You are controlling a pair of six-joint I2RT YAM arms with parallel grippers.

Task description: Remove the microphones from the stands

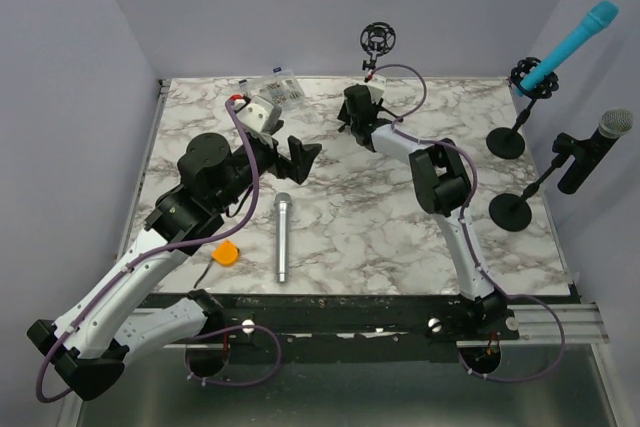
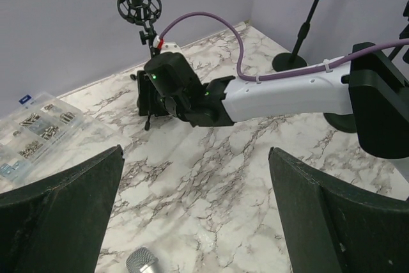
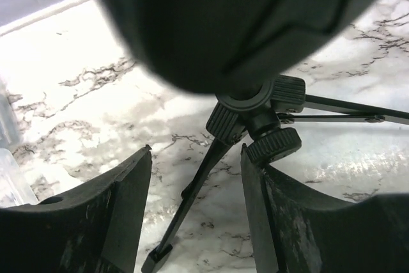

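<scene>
Reading this as nearly done: slim silver microphone lies flat on the marble desk, and the black tripod stand has an empty mount. My left end effector is open high above the desk. My right end effector is open too, straddling a stand leg.

Your top view bright, even, sharp, soft shadows on the marble table, right wrist view glares white on that table, blurred dark mass above it.
</scene>
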